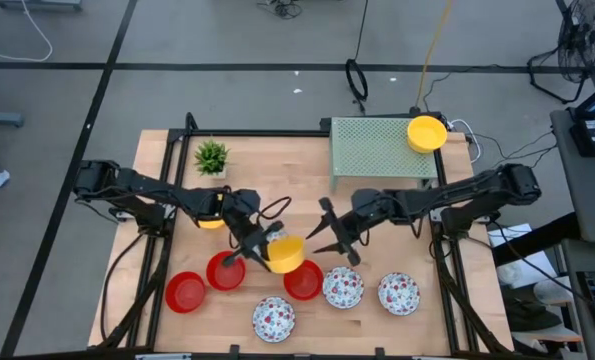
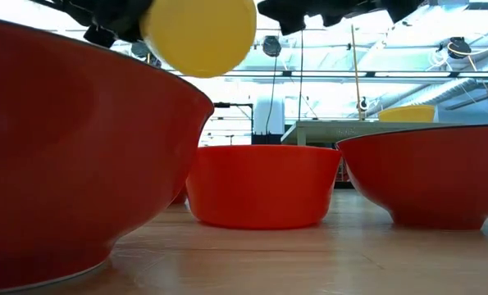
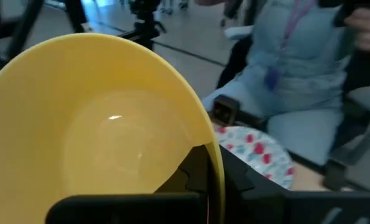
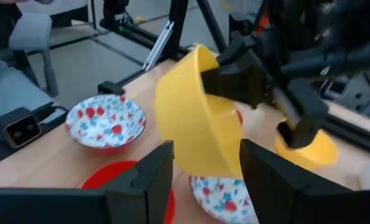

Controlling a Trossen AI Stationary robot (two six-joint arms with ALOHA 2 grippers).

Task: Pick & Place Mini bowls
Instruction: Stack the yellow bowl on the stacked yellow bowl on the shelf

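A yellow mini bowl hangs tipped on its side above the table's middle, with my left gripper shut on its rim. My right gripper stands open just to its right. In the right wrist view its two fingers stand on either side of the bowl's lower wall, and no touch shows. A second yellow bowl sits on the table under my left arm, and a third sits on the green rack. Red bowls and floral bowls rest along the near edge. My left gripper holds the yellow bowl by its rim, with one finger inside the bowl and the other outside its wall. The fingers come nearly level from the table's left. The bowl is lifted clear, tilted with its opening turned sideways.
A small green potted plant stands at the far left. Three red bowls and three floral bowls crowd the near strip under the held bowl. A seated person shows beyond the table's near side.
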